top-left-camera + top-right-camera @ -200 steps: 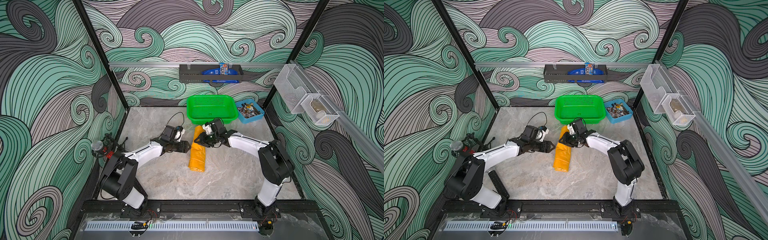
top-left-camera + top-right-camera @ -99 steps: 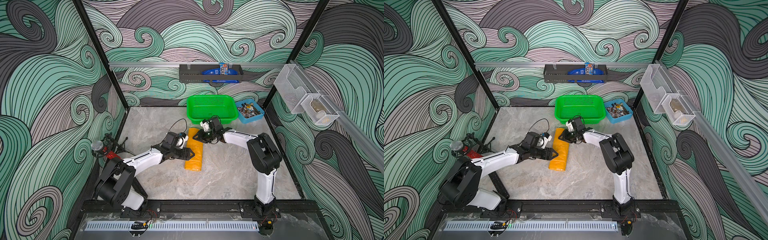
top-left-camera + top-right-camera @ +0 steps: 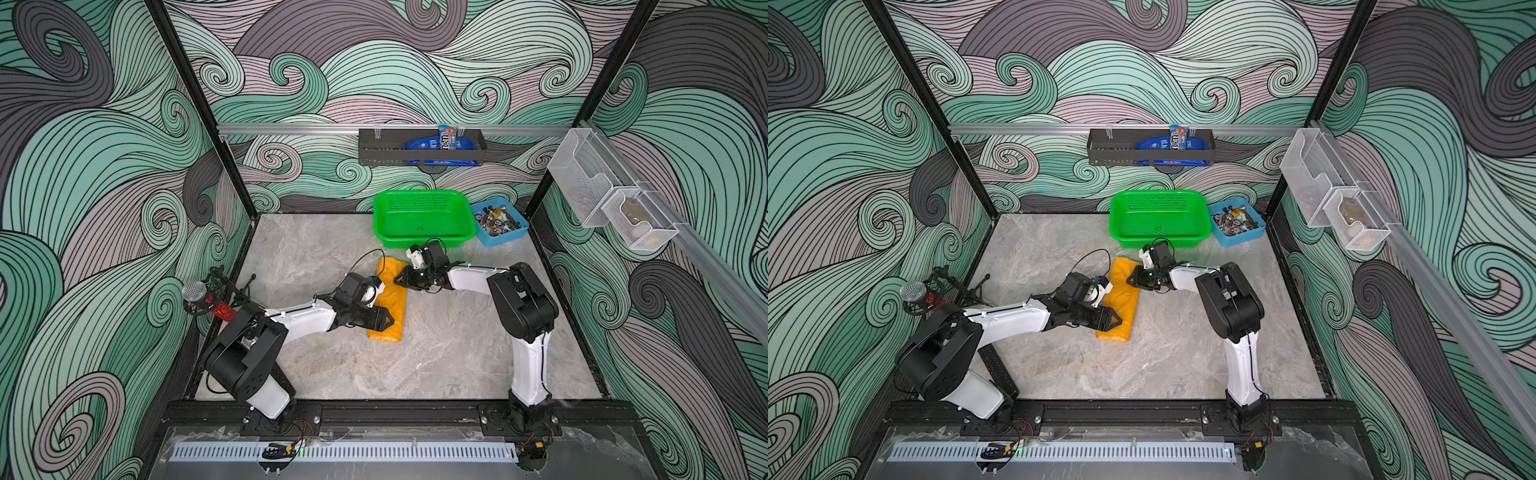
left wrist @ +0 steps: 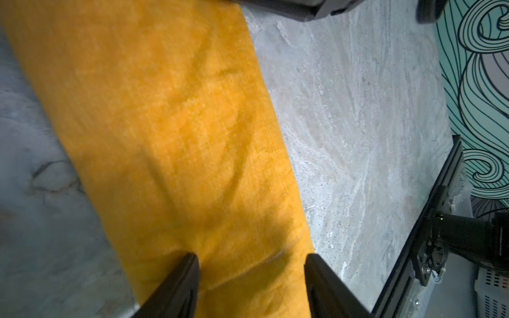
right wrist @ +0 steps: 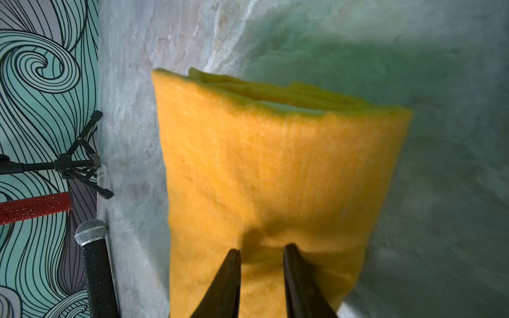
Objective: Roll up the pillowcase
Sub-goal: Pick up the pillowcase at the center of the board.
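The pillowcase (image 3: 392, 297) (image 3: 1122, 301) lies on the marble table as a long mustard-yellow roll, end-on to the green basket. My left gripper (image 3: 384, 322) (image 3: 1115, 322) hangs over the roll's near end. In the left wrist view its jaws (image 4: 252, 258) stand wide open astride the pillowcase (image 4: 170, 124). My right gripper (image 3: 398, 278) (image 3: 1130, 279) sits at the far end. In the right wrist view its jaws (image 5: 261, 249) are open by a narrow gap and rest on a puckered patch of the pillowcase (image 5: 270, 170), whose layered end shows beyond.
A green basket (image 3: 419, 194) and a blue bin (image 3: 505, 241) of small parts stand at the back right. A microphone (image 3: 194, 291) on a small stand sits by the left wall. On the walls hang a black shelf (image 3: 376, 146) and clear bins (image 3: 582, 183).
My left gripper slid from beside the roll's middle toward its near end. The roll shifted a little leftward. My right arm folded in, keeping its gripper at the far end. Both pairs of jaws narrowed slightly.
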{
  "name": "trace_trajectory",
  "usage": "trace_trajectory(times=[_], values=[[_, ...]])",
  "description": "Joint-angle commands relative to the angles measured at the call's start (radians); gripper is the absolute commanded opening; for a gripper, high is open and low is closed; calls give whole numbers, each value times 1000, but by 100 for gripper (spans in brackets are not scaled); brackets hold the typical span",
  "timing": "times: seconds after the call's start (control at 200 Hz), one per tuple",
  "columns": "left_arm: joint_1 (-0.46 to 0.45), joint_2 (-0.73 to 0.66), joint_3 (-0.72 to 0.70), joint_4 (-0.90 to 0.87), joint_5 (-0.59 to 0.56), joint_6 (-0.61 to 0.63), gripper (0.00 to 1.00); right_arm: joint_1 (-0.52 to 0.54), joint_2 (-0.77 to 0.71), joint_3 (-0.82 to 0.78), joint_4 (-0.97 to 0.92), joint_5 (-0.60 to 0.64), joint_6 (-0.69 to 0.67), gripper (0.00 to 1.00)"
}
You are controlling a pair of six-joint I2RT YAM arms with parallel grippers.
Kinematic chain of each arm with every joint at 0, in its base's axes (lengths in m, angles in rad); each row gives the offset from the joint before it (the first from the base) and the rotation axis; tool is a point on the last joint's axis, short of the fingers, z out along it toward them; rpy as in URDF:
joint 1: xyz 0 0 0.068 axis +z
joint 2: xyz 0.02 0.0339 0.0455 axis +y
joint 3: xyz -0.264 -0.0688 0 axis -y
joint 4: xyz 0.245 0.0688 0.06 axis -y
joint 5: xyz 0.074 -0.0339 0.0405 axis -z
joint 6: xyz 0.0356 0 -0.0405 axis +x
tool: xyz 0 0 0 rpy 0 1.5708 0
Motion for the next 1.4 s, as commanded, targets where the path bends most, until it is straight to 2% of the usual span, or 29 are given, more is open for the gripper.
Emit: trace_trajectory(times=[0.0,0.235,0.39,0.46,0.54,0.66,0.85,0.976,1.161,1.396], values=[[-1,20,16,-104,-59,41,64,-22,-26,-73,-65,96,-42,31],[15,40,73,-178,-123,84,64,-44,-145,-233,-72,122,12,31],[28,61,150,-208,-128,105,64,-50,-278,-341,-70,109,72,32],[32,81,206,-241,-148,116,64,-48,-353,-374,-69,99,101,37],[42,107,269,-250,-174,118,64,-45,-424,-407,-42,52,129,49],[72,164,365,-246,-200,121,64,-28,-496,-476,81,-27,239,60],[145,337,528,-198,-187,116,64,21,-449,-528,261,-113,394,65],[170,421,611,-182,-195,111,62,58,-411,-527,318,-127,428,68],[183,497,678,-167,-159,107,59,71,-315,-521,422,-173,479,72],[182,547,675,-181,-89,139,53,70,-194,-480,528,-240,517,72]])
